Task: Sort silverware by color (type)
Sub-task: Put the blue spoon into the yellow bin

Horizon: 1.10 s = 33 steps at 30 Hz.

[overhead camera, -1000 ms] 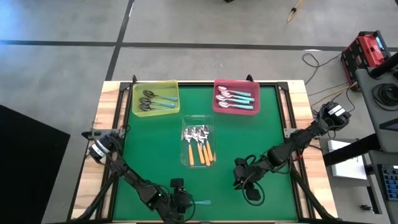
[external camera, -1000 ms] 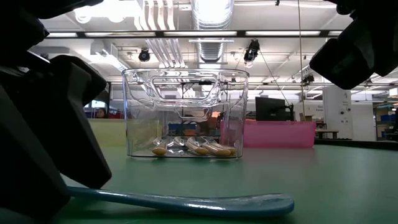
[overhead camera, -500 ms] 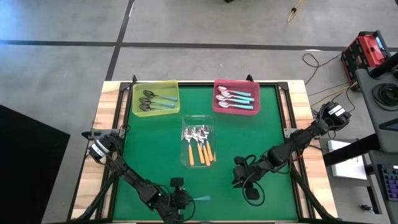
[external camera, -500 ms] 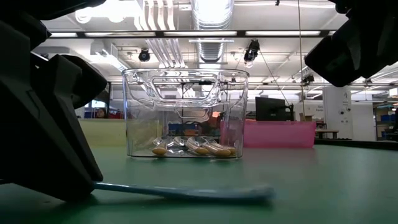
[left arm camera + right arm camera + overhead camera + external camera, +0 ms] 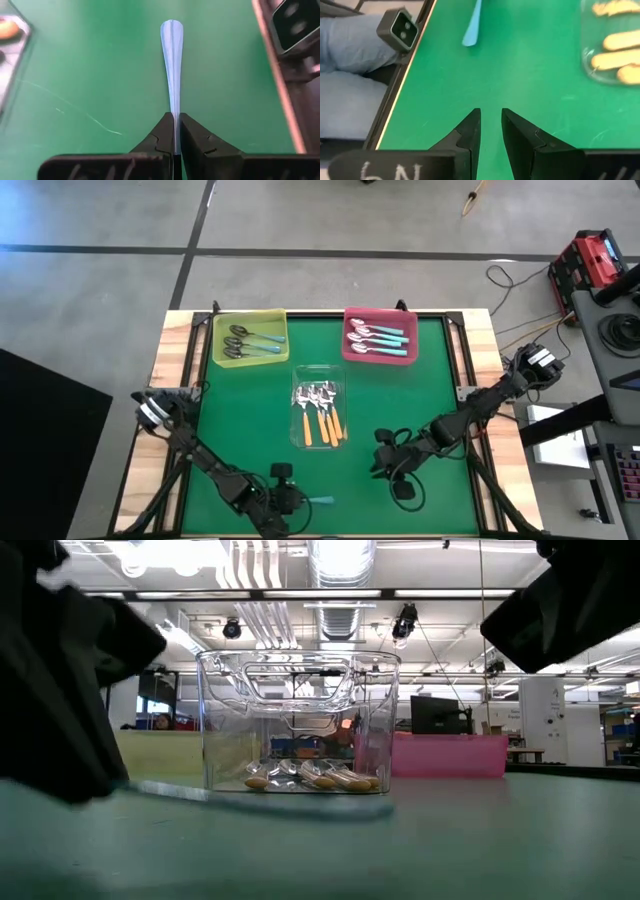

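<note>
Left gripper (image 5: 174, 131) at the near edge of the green table (image 5: 400, 400), fingers closed on the slim end of a blue-handled spoon (image 5: 172, 70). The handle sticks straight out ahead of the fingers; the bowl end is hidden.

Right gripper (image 5: 490, 131) hangs over bare mat right of centre, fingers slightly apart, holding nothing.

Step in hand, as judged: lift the spoon and carry it to a tray. Both the yellow tray (image 5: 250, 340) and the pink tray (image 5: 380, 340) at the far edge hold blue-handled spoons, dark bowls in yellow and shiny in pink, so bowl colour should decide. The grip is thin and off to one end, so lift level and go slowly or the spoon may pivot. Pass beside the clear tray (image 5: 319, 420), which holds the orange-handled spoons (image 5: 325, 425), not over it.

Views: the low view shows the handle clear of the table surface, which the high view cannot. Only the high view shows the yellow and pink trays' contents. The right wrist view catches just the handle tip
</note>
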{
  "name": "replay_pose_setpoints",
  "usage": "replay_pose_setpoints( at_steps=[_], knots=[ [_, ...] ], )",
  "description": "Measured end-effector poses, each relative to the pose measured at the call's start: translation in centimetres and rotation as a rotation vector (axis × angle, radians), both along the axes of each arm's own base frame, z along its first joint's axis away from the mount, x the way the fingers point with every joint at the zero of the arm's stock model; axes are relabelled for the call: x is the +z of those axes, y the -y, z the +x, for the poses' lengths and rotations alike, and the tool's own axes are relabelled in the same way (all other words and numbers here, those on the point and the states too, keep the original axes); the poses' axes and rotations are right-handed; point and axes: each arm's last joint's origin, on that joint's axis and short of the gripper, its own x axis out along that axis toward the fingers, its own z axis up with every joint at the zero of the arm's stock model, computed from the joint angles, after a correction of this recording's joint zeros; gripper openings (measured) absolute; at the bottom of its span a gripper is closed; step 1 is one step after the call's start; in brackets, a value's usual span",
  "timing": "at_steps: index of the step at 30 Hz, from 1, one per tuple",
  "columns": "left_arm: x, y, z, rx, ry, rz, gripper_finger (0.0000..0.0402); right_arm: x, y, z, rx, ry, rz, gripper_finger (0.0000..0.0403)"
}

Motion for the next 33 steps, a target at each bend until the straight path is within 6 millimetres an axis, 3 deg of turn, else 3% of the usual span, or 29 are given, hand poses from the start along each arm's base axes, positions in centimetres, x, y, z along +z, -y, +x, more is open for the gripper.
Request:
replay_pose_setpoints(
  at_steps=[8, 13, 23, 33],
  knots=[
    [3.8, -0.3, -0.5, -0.085, 0.043, -0.031, 0.0001, 0.3, -0.1, 0.3, -0.004, 0.055, -0.010, 0.0068],
    [6.7, -1.4, -1.8, -0.131, 0.017, 0.006, 0.0001, 0.6, -0.2, 0.4, 0.016, 0.090, -0.016, 0.0068],
    [13.1, -6.3, -5.5, -0.088, -0.005, 0.133, 0.0000, 1.9, 0.7, 1.1, 0.038, 0.216, -0.038, 0.0068],
    [16.1, -11.5, -7.7, 0.051, -0.057, 0.206, 0.0000, 2.2, 2.5, 1.9, -0.001, 0.237, -0.074, 0.0068]
  ],
)
